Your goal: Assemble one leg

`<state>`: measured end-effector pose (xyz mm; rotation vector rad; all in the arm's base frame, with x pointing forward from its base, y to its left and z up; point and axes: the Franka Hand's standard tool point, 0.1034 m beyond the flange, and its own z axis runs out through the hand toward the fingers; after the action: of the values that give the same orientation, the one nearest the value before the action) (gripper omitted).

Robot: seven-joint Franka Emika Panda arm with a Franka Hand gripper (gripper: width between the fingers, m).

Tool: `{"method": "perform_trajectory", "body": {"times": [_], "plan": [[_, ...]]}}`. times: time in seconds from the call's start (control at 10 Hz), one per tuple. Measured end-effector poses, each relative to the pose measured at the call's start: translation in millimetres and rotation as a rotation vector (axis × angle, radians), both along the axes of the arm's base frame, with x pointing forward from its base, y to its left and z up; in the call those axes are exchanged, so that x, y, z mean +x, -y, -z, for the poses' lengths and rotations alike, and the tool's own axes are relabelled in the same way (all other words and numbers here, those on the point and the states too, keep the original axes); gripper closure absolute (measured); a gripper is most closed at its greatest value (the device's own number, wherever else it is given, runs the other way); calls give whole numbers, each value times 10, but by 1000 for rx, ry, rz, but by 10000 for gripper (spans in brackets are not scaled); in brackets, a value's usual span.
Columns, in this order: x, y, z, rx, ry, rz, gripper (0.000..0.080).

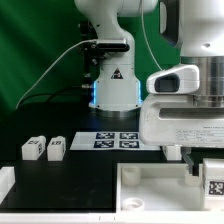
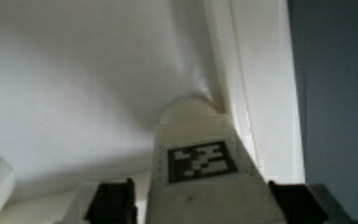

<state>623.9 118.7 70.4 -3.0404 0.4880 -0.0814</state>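
Currently the fingers [image 2: 108, 200] are closing on one leg [image 2: 199, 160] over the panel [image 1: 150, 190]; seating unconfirmed, two legs [image 1: 44, 148] unused.

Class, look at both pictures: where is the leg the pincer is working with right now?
The leg stands between the pincer's fingers in the wrist view. In the exterior view it sits low at the right edge, over the white panel.

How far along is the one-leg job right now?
Done: nothing looks seated yet. In hand: the hand is closing on one leg close over the white panel, shown in the wrist view. Left: seating that leg; whether it has reached a socket isn't visible. Two spare legs lie untouched at the exterior view's left.
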Motion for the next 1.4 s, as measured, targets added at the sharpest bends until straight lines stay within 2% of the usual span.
{"method": "perform_trajectory", "body": {"times": [0.1,0.3,0.6,0.7,1.0,1.2,1.3,1.4], "plan": [[-8,7,4,4,-8,91,499],[-15,65,5,3,-29,263,499],[-23,201,-6,-24,-56,481,492],[-29,254,-8,-34,-53,518,491],[-35,271,0,-39,-53,494,489],[-36,270,4,-38,-53,495,239],[-36,270,5,-38,-53,495,178],[-36,270,5,-38,-53,495,178]]}}
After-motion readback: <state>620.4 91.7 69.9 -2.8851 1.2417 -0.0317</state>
